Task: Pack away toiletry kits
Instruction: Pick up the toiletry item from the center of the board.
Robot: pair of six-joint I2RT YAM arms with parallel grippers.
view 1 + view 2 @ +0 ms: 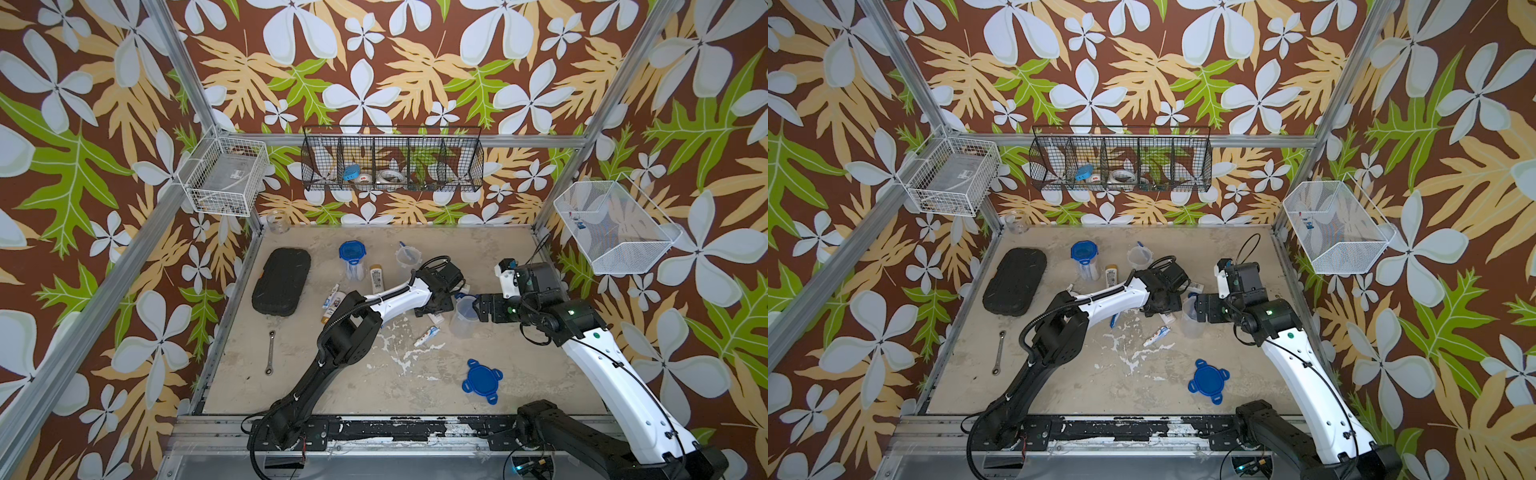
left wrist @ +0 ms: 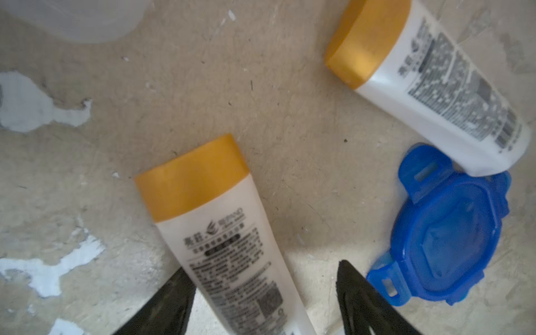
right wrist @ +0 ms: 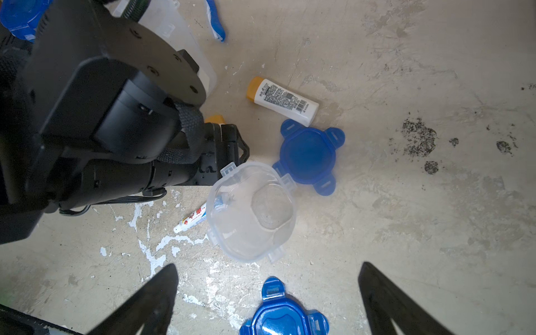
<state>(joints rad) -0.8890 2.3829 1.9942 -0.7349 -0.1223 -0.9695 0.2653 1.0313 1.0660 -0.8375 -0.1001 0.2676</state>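
My left gripper (image 2: 262,266) is open and straddles a white gold-capped bottle (image 2: 220,232) lying on the table. One finger touches the bottle's side; the other stands apart from it. A second bottle (image 2: 429,87) rests against a blue lid (image 2: 452,240). In the right wrist view an open clear cup (image 3: 252,211) stands beside that lid (image 3: 309,153), with a toothpaste tube (image 3: 193,217) behind it. My right gripper (image 3: 269,265) hangs open and empty over another blue lid (image 3: 284,316). A lidded cup (image 1: 352,257) and an open cup holding a toothbrush (image 1: 407,257) stand further back.
A black oblong case (image 1: 281,280) and a wrench (image 1: 271,352) lie at the left, and a glass jar (image 1: 277,220) stands in the back left corner. A black wire basket (image 1: 392,164) hangs on the back wall, with white baskets left (image 1: 226,176) and right (image 1: 615,228).
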